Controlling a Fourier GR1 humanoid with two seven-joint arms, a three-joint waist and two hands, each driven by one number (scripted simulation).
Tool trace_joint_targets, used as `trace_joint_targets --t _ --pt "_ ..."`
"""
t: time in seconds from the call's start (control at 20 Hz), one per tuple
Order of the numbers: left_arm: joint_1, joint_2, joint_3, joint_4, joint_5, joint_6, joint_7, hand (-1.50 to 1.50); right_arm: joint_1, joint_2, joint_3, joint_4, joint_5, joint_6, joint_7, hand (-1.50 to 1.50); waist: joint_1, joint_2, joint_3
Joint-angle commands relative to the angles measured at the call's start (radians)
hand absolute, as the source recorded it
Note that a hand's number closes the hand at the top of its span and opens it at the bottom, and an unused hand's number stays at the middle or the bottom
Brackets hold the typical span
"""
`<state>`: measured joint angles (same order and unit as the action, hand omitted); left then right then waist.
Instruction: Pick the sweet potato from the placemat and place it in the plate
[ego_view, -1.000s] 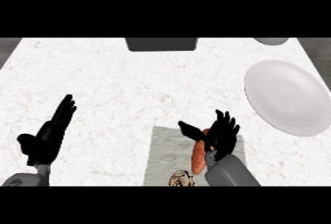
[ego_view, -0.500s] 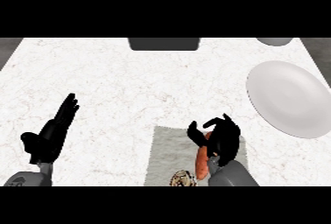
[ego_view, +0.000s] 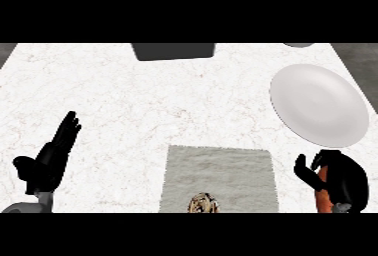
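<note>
My right hand (ego_view: 341, 181) is at the lower right, just off the grey placemat's (ego_view: 219, 175) right edge, with its fingers curled round the orange sweet potato (ego_view: 322, 199). Only a strip of the sweet potato shows under the hand. The white plate (ego_view: 319, 104) lies on the counter up and slightly left of that hand, with a gap between them. My left hand (ego_view: 49, 159) rests open at the lower left, fingers up, holding nothing.
A small round brownish item (ego_view: 201, 204) sits at the placemat's near edge. A dark rectangular object (ego_view: 173, 50) lies at the counter's far edge, and a grey round thing (ego_view: 299, 45) peeks in at the top right.
My right hand closed round the sweet potato on the placemat and carried it to the right, off the mat. The left hand has barely shifted.
</note>
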<state>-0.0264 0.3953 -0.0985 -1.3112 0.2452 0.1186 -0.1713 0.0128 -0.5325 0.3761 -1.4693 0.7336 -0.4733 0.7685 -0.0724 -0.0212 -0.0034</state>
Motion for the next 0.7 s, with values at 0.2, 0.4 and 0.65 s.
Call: trace_joint_targets --t 0.2,0.4,0.65 --pt "0.031 0.006 0.016 -0.012 0.016 -0.011 -0.004 0.00 0.224 -0.372 -0.270 -0.025 -0.338 0.005 -0.487 1.50 -0.022 0.005 0.008" --pt "0.041 0.017 0.023 -0.024 0.008 -0.012 -0.013 0.00 0.311 -0.475 -0.466 -0.024 -0.549 0.073 -0.716 1.50 -0.013 0.003 0.006" --pt "0.032 -0.001 0.007 0.001 -0.003 -0.035 -0.035 0.00 0.375 -0.506 -0.718 0.001 -0.708 0.107 -0.922 1.50 0.011 0.011 0.003"
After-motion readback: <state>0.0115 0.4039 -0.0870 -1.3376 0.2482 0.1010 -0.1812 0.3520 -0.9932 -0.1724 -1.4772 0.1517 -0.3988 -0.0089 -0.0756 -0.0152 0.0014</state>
